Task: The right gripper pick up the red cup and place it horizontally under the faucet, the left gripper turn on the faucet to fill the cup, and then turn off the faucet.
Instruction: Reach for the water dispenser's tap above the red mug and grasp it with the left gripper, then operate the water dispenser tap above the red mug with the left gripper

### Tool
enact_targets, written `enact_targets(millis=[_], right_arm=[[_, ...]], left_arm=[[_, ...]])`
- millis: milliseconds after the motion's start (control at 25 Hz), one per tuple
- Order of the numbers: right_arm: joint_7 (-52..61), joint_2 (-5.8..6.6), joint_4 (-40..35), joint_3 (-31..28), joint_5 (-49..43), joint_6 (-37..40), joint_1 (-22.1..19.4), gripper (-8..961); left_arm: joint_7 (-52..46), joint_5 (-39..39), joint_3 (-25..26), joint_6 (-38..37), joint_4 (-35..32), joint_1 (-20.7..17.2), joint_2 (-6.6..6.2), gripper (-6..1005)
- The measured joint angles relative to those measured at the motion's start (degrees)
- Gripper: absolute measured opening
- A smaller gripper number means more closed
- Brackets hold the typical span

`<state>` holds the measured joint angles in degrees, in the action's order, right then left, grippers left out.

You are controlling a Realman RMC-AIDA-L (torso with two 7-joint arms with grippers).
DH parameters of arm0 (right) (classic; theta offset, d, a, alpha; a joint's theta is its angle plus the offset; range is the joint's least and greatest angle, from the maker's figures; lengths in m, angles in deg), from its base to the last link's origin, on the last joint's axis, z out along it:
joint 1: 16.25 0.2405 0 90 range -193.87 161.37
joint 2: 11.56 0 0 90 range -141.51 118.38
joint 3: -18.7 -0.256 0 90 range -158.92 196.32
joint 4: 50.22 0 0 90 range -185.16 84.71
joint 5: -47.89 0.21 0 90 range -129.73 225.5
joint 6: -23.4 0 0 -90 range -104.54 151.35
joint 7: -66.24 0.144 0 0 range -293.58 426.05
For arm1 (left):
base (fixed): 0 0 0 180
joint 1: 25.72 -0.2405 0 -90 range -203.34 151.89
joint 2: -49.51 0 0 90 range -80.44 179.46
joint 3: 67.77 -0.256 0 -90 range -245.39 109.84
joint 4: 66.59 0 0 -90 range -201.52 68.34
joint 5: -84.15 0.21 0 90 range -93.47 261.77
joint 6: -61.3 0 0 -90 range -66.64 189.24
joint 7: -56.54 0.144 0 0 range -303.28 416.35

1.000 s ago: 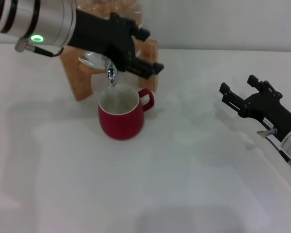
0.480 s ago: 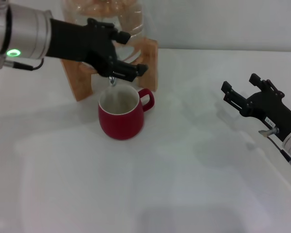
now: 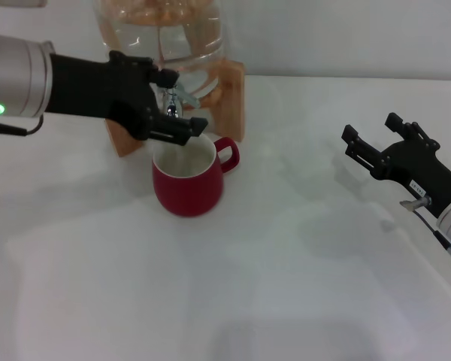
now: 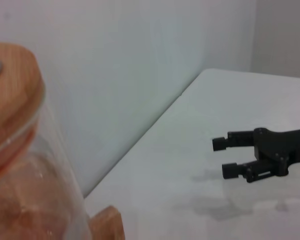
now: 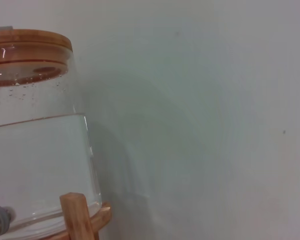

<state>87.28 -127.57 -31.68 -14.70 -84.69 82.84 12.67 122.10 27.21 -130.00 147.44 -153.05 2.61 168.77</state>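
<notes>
Head view shows the big clear glass jar (image 3: 161,34) on its wooden stand (image 3: 229,101), water inside. Below its small chrome faucet (image 3: 171,105) sits the red cup (image 3: 188,177), upright on the white table (image 3: 286,286): glossy, rounded, likely slick and breakable, best taken by its loop handle. Left gripper (image 3: 177,105) sits beside the faucet, fingers apart. Right gripper (image 3: 372,139) waits well apart, fingers spread, holding nothing.
</notes>
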Motion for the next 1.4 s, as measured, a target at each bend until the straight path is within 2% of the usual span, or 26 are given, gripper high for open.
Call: enact_targets(millis=[280,520,960,1400], right_arm=[[-0.1,0.08,0.0,0.0,-0.2,-0.1,0.0,873],[-0.2,0.01,0.0,0.0,-0.3,-0.3,-0.1,873],[0.0,-0.01,-0.1,0.0,-0.3,-0.3,-0.4,873],[-0.1,-0.02,-0.1,0.0,0.0,-0.1,-0.4,873]], left_arm=[[-0.8,0.4,-0.5,-0.3,-1.3,-2.5,-0.02,875],[-0.2,0.8,-0.4,-1.5,0.5,-3.1,-0.17,875],[2.1,2.6,-0.7,-3.0,7.0,1.1,-0.26,875],[2.9,3.0,-0.7,-2.8,9.0,3.1,-0.36,875]])
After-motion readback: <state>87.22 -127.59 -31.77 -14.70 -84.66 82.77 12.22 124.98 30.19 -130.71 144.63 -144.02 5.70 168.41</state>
